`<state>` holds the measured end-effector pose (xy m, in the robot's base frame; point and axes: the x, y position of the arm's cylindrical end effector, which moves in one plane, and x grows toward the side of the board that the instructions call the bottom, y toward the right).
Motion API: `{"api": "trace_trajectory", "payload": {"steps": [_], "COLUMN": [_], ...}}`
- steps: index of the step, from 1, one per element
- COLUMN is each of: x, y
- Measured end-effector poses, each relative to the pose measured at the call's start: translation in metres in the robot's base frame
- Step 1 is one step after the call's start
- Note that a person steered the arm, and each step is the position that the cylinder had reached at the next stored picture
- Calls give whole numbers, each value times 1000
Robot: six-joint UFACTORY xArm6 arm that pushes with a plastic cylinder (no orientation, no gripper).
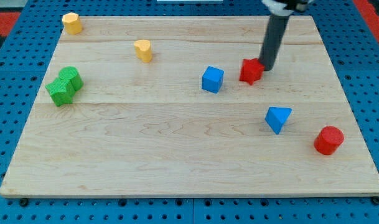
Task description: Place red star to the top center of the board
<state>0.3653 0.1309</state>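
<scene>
Red star sits touching our tip on its left side; the bare rod holds nothing.

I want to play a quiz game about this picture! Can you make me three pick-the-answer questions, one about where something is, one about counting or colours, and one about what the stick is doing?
1. Where is the blue cube compared with the red star?
A. On the view's left of it
B. On the view's right of it
C. On top of it

2. How many red blocks are on the board?
A. One
B. Two
C. Four

3. What is my tip doing?
A. Resting against the red star
B. Touching a yellow block
C. Out near the green blocks

Answers:
1. A, the blue cube sits just to the view's left of the star.
2. B, there is the red star and a red cylinder at the view's lower right.
3. A, the rod's end meets the star's right side, as far as the view shows.
</scene>
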Motion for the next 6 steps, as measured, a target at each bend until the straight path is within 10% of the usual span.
{"api": "trace_trajectory", "payload": {"steps": [3,6], "x": [44,-86], "y": [-22,-75]}}
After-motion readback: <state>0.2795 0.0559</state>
